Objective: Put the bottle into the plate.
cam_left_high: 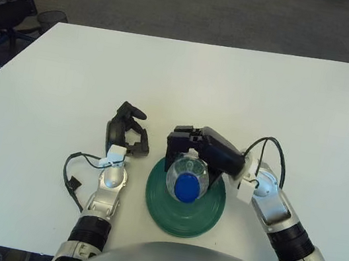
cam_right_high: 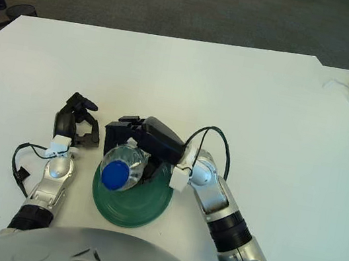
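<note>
In the left eye view, I see my right hand (cam_left_high: 191,148) gripping the bottle (cam_left_high: 187,177) tilted over the green plate (cam_left_high: 203,217). In the right eye view, my left hand (cam_right_high: 77,121) shows left of the plate, fingers loosely spread, holding nothing.

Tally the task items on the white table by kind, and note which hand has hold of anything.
Bottle, blue cap, gripped by the right hand over the plate: 1
Plate, green: 1
Left hand, left of the plate, holding nothing.
Total: 2
</note>
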You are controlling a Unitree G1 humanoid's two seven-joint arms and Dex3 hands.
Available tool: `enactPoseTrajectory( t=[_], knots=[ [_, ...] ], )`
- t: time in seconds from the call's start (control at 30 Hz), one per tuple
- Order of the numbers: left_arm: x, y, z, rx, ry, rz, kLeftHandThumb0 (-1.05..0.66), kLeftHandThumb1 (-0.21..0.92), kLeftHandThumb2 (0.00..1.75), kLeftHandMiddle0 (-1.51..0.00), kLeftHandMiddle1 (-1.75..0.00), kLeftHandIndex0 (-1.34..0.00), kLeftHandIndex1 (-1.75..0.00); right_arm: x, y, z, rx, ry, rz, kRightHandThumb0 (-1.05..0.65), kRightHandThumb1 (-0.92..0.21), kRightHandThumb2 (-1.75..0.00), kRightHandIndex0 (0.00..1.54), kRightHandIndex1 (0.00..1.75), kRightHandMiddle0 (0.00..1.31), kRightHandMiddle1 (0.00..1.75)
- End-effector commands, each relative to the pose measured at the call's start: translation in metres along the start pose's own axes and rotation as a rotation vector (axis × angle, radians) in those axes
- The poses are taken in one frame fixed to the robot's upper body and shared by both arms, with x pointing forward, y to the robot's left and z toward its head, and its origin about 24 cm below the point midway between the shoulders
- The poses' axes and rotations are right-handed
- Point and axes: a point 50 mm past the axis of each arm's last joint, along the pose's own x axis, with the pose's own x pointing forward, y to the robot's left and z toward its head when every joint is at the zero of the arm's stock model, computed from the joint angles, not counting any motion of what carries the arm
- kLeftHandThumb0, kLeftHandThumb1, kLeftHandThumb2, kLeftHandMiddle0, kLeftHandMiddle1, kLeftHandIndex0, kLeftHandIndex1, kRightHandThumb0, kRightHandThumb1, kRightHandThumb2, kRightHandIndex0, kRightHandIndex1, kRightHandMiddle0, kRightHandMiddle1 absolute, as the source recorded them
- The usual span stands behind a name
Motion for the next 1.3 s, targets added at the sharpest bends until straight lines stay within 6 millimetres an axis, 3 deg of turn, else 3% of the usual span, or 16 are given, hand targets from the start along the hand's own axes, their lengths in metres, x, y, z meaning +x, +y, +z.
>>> enactPoseTrajectory(
  t=[0.0, 0.47, 0.77, 1.27],
  knots=[
    [-0.017, 0.006, -0.020, 0.044, 0.087, -0.008, 0.00, -0.07, 1.75, -0.88, -1.75, -0.71, -1.72, -0.003, -0.002, -0.007, -0.036, 0.056, 0.024, -0.07, -0.28, -1.31, 1.19, 1.75, 0.95, 1.75],
    [-0.018, 0.006, -0.020, 0.039, 0.093, -0.010, 0.00, -0.06, 1.75, -0.88, -1.75, -0.69, -1.74, -0.005, -0.001, -0.019, -0.219, 0.131, -0.007, -0.08, -0.20, -1.40, 1.22, 1.75, 1.01, 1.75],
    [-0.017, 0.005, -0.019, 0.045, 0.083, -0.011, 0.00, -0.07, 1.75, -0.88, -1.75, -0.71, -1.72, -0.007, 0.000, -0.022, -0.244, 0.155, -0.016, -0.08, -0.18, -1.43, 1.23, 1.75, 1.03, 1.75],
    [-0.015, 0.007, -0.019, 0.056, 0.080, -0.021, 0.00, -0.07, 1.75, -0.88, -1.75, -0.70, -1.72, -0.006, 0.001, -0.019, -0.222, 0.055, 0.016, -0.05, -0.20, -1.42, 1.24, 1.75, 1.01, 1.75]
  ],
)
